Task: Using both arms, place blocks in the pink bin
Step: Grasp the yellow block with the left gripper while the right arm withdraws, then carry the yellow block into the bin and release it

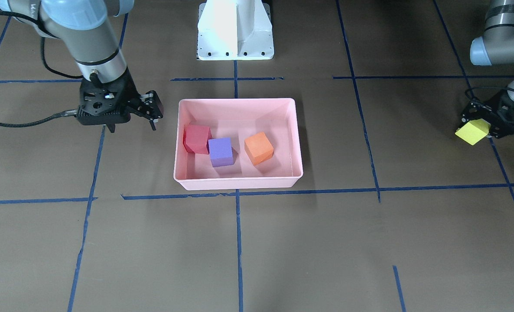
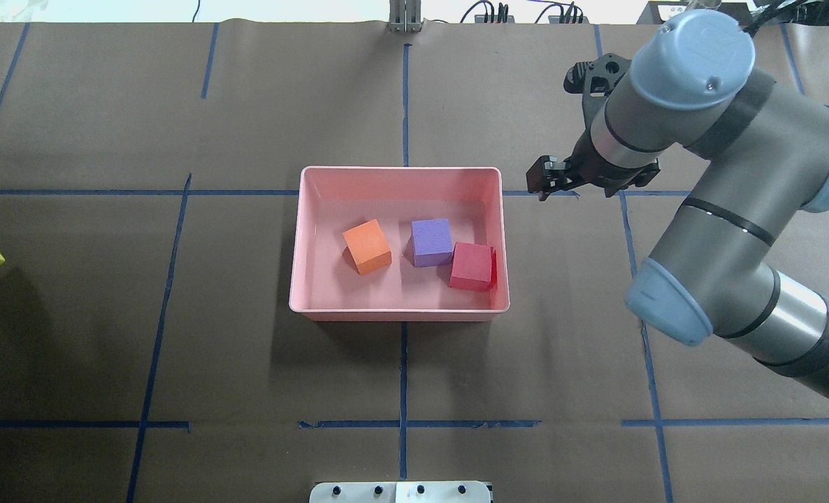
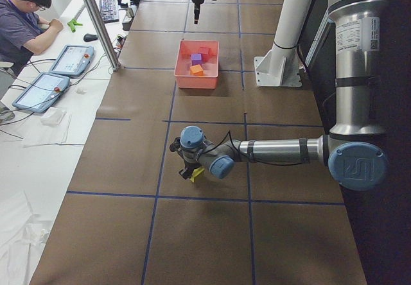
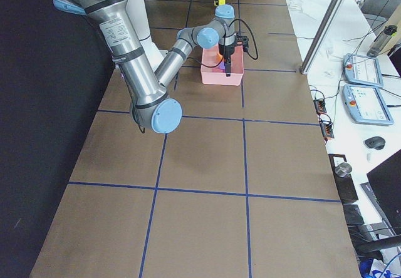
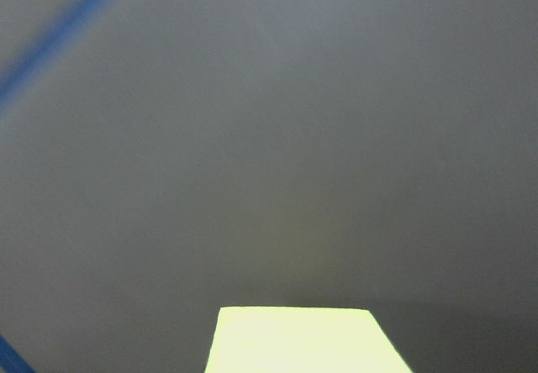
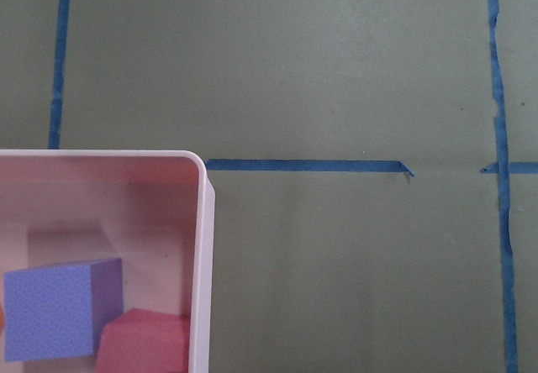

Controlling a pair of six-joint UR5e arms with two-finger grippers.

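1. Gripping the yellow cube (image 1: 473, 131), the left gripper (image 1: 484, 122) has its fingers clamped on the block's sides, well apart from the pink bin (image 1: 237, 100). This is probably the pick that comes before the last carry. The cube sits tilted in the grasp, and it has cleared the table (image 1: 283, 242).
2. The right gripper (image 1: 132, 121) hangs just beside the bin's short wall with its fingers spread and nothing between them. Standing outside the rim, it likely leaves the tray free for the other arm.
3. The red cube (image 1: 197, 138), purple cube (image 1: 220, 151) and orange cube (image 1: 259, 148) lie inside the bin. The red one is against the wall on the right gripper's side and touches or nearly touches the purple one. The orange one sits apart from both.
4. The cubes look matte and foam-like, with crisp edges and a fine grain, so they should yield a little under a pinch.
5. The bin is smooth pale-pink plastic, shallow, with sloped walls and a rolled rim. The table is covered in dull brown paper marked with blue tape lines (image 1: 309, 191).
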